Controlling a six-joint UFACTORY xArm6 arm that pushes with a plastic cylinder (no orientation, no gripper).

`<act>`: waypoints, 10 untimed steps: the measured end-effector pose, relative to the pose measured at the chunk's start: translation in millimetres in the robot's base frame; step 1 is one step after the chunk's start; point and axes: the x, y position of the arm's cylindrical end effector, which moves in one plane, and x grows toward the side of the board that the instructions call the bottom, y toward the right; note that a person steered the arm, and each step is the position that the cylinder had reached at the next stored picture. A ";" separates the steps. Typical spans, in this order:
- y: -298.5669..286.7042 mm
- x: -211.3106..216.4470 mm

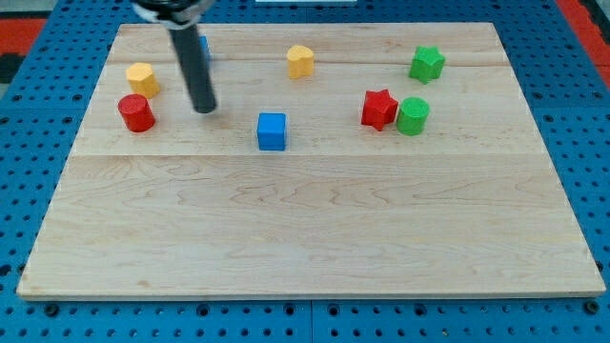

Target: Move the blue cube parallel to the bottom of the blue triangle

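A: Where are we sitting right now?

B: We are holding my tip (204,108) on the wooden surface (315,238), up and to the view's left of the blue cube (272,131), near it but apart. We are carrying no fingers at all, only the bare rod, so we are gripping nothing.

A: And the blue triangle?

B: We are seeing only a sliver of a blue block (204,44) peeking out behind the rod near the view's top; its shape is hidden, so we are guessing that is it.

A: How is the cube going to behave?

B: We are judging it small, light and rigid, likely sliding easily on the smooth wood. It cannot be lifted, only shoved. We are expecting it to spin if we press near a corner, so we are aiming for the middle of a flat side.

A: Anything crowding it?

B: No. The red cylinder (135,112) and yellow block (142,78) are sitting well to the view's left.
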 end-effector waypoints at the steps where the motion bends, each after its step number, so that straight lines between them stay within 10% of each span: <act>1: 70.2 -19.9; 10: 141.7 -72.9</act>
